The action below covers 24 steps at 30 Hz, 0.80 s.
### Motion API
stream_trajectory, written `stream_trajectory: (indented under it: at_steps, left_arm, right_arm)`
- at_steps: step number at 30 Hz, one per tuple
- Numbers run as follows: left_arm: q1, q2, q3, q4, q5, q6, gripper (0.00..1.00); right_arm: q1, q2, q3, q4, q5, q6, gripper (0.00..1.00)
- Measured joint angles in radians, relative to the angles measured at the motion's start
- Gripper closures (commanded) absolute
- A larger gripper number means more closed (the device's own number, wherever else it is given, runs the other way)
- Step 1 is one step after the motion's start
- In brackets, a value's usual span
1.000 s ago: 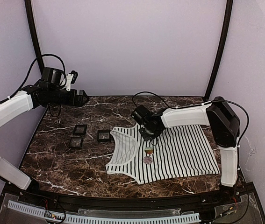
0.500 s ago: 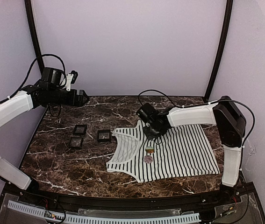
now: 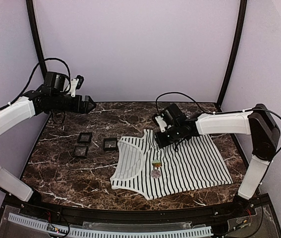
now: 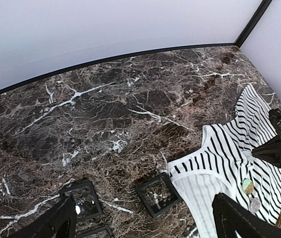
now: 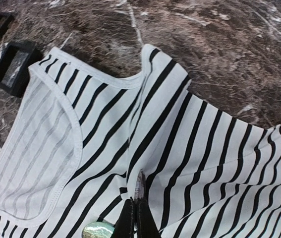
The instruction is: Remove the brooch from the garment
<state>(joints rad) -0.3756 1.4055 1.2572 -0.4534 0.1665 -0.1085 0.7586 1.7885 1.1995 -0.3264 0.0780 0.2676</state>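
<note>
The garment (image 3: 195, 158), white with black stripes, lies on the marble table right of centre. The brooch (image 3: 156, 163), a small shiny oval with a round piece below it, is pinned near the neckline. My right gripper (image 3: 162, 141) is shut on a raised fold of the garment (image 5: 204, 148) just behind the brooch (image 5: 96, 230). Its closed fingertips (image 5: 139, 213) pinch the cloth. My left gripper (image 3: 89, 104) hangs high at the back left, open and empty. The left wrist view (image 4: 145, 228) shows the garment (image 4: 219, 158) and brooch (image 4: 248, 186) at the right.
Three small black boxes (image 3: 84, 138), (image 3: 81, 151), (image 3: 110, 144) sit left of the garment, the nearest touching its shoulder edge (image 4: 157, 194). Black frame posts stand at the back corners. The right arm's cable loops above the garment.
My right gripper has moved right and back, holding the fold, and the right arm has stretched out. The garment's shoulder strap and neckline shifted with it. The left arm has not moved.
</note>
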Motion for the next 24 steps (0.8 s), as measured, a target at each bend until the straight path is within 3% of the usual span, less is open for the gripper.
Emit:
stream_trajectory:
  at_steps: [15,20,24]
  left_arm:
    - [-0.051,0.002,-0.030,0.047,0.201,-0.008,0.06]
    - [-0.084,0.027,-0.037,0.070,0.261,-0.022,0.06]
    - [-0.109,0.062,-0.042,0.079,0.290,-0.031,0.07]
  right_arm:
    - [-0.001,-0.074,-0.122,0.119,-0.458,-0.027,1.00]
    - [0.006,-0.106,-0.172,0.142,-0.504,-0.025,1.00]
    - [0.051,-0.125,-0.195,0.142,-0.443,-0.021,1.00]
